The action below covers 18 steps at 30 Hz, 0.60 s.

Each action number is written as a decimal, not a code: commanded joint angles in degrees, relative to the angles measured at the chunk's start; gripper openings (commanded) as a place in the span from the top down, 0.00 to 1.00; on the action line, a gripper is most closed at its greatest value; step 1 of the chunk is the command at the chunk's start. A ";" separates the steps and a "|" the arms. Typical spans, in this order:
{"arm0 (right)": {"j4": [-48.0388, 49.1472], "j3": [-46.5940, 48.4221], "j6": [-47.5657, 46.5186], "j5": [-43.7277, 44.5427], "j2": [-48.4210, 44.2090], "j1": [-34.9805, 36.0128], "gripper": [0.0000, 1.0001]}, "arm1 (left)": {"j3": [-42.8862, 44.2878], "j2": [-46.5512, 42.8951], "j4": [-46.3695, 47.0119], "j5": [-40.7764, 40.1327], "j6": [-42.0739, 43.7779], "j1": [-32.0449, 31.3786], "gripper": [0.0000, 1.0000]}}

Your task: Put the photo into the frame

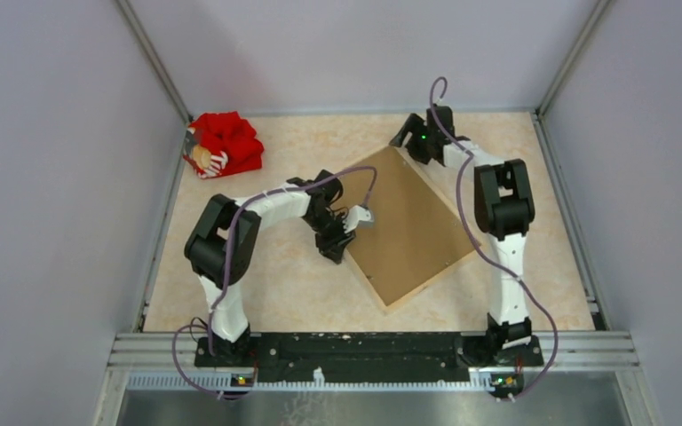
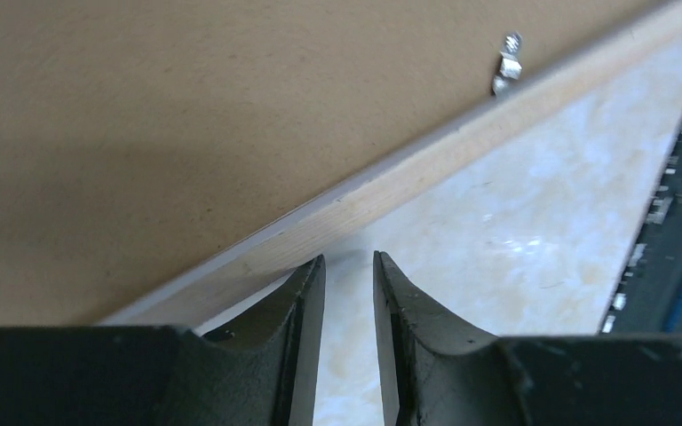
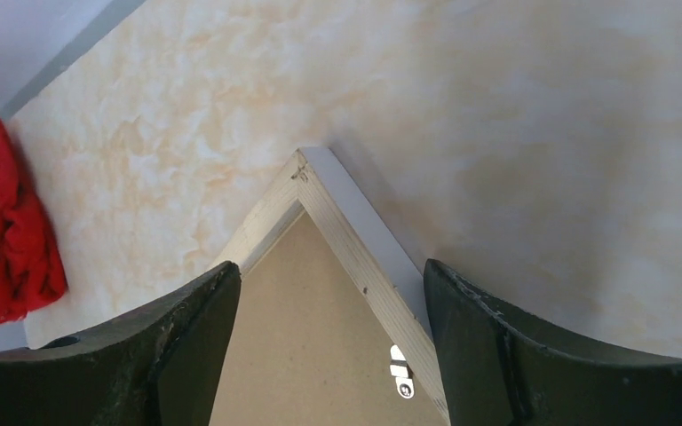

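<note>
Two grippers at the frame (image 3: 355, 244), which I see lying wood-back up and turned cornerwise, a little right of the counter's middle.
Nearest me, the left gripper (image 2: 349, 259) sits low at the frame's left rail, tips just beside the wood. Its jaws are drawn close with a slim strip of bare counter between them, clasping nothing. The brown backing board (image 1: 404, 226) fills the frame, with a small metal clip (image 2: 506, 64) at the rail's inner edge. Farther on, the right gripper (image 3: 330, 271) hangs over the frame's far corner, near the counter's far edge, jaws spread wide either side, released. A red cloth (image 1: 226, 144) is bunched in the far-left corner.
</note>
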 commanded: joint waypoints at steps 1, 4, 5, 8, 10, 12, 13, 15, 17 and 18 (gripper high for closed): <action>-6.40 7.24 -0.65 -11.78 4.43 7.38 0.24 | 2.45 6.88 -1.30 3.41 1.96 -4.64 0.65; -7.68 9.75 -2.10 -10.94 4.95 8.69 0.19 | 7.49 10.06 -10.25 7.22 5.86 -5.43 0.62; -7.25 9.75 -2.41 -10.10 4.28 8.68 0.18 | 8.99 10.38 -12.65 7.55 6.58 -5.45 0.61; -6.19 9.97 -4.52 -5.63 0.50 8.35 0.02 | 10.53 7.30 -15.65 6.26 7.67 -4.47 0.56; -6.57 10.95 -5.98 -2.04 -2.82 7.90 0.01 | 12.06 4.21 -17.12 5.83 7.94 -2.26 0.53; -7.31 11.39 -6.44 0.85 -6.20 6.84 0.01 | 15.93 2.48 -19.76 6.68 7.66 1.41 0.50; -7.43 10.82 -6.40 1.77 -8.11 6.18 0.01 | 18.36 2.19 -21.40 7.48 7.64 3.90 0.49; -8.11 7.82 -5.81 4.13 -13.02 4.59 0.01 | 23.36 2.54 -22.86 7.89 6.88 9.60 0.46; -10.02 2.36 -4.12 6.57 -18.92 3.13 0.01 | 27.16 3.34 -19.70 5.23 4.06 14.17 0.45; -12.27 -0.36 -3.27 8.01 -21.66 2.44 0.01 | 28.71 3.94 -16.32 3.52 0.92 16.36 0.44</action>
